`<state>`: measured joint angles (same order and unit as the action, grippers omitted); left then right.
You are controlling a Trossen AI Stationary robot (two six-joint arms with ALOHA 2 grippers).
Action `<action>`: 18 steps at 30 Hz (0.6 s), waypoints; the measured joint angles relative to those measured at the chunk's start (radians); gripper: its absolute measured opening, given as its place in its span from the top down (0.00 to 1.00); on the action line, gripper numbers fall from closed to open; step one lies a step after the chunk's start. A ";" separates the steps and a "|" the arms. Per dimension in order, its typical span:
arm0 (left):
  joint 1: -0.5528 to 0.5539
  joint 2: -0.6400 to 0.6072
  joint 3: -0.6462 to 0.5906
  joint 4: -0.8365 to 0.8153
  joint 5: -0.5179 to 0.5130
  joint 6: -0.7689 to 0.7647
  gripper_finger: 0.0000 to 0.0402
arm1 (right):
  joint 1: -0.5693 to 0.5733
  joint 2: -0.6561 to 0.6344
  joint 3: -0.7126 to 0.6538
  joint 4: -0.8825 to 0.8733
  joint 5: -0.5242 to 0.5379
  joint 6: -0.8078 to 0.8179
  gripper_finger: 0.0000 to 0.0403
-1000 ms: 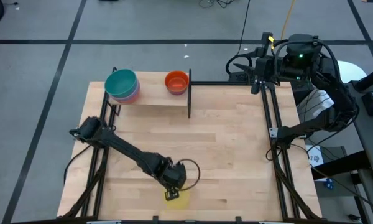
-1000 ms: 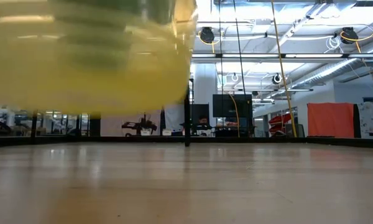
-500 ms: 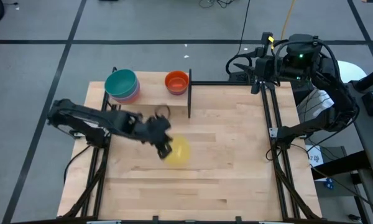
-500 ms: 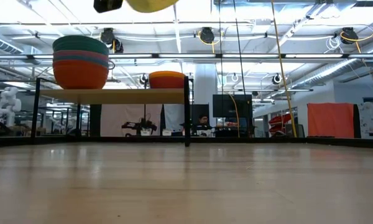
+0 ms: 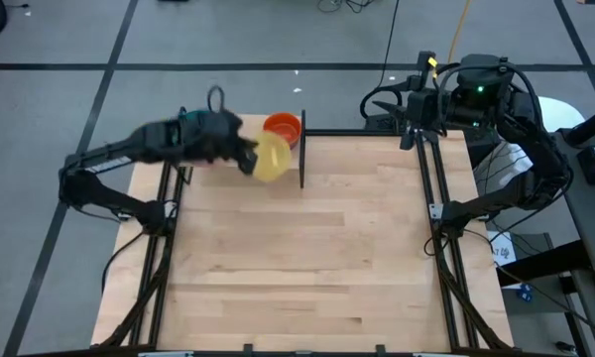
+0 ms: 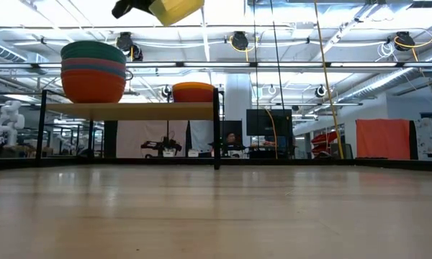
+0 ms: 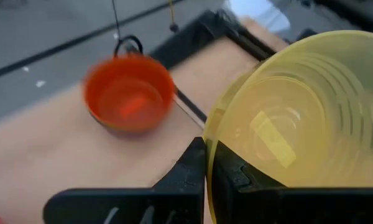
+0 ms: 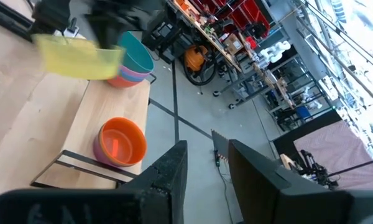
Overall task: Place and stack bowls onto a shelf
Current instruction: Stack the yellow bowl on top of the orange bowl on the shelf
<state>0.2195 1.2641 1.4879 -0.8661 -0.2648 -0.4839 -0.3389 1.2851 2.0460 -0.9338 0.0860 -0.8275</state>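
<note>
My left gripper (image 5: 246,159) is shut on a yellow bowl (image 5: 271,157), held high over the pale wood shelf (image 5: 233,171) at the table's far left; the bowl also shows in the low view (image 6: 174,8). On the shelf stand a stack of bowls with a teal one on top (image 6: 93,68), mostly hidden under my left arm in the high view, and an orange bowl (image 5: 283,127) near the black upright (image 5: 302,149). My right gripper (image 8: 206,168) is open and empty beyond the table's far right corner. My left gripper pinches the yellow bowl's rim (image 7: 209,149), one finger (image 7: 193,163) outside the wall and one inside, seen through the plastic. The fingers come from the table's left side. The bowl is lifted clear above the shelf and tilted.
The wooden tabletop (image 5: 307,268) lies in front of the shelf. Black frame rails (image 5: 436,198) run along the table's left and right edges. The right arm's base and cables (image 5: 476,89) stand at the table's right edge.
My left gripper has carried the yellow bowl from the table's near edge up and toward the far edge, to above the shelf between the teal stack and the orange bowl. The bowl has been lifted well clear of the table and has tipped.
</note>
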 joint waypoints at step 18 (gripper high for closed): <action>0.513 0.304 0.405 -0.086 0.488 0.343 0.99 | -0.002 0.004 0.000 0.001 0.179 0.030 0.72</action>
<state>0.7323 1.5685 1.8931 -0.9522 0.2232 -0.1408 -0.3412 1.2892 2.0460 -0.9333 0.2649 -0.7971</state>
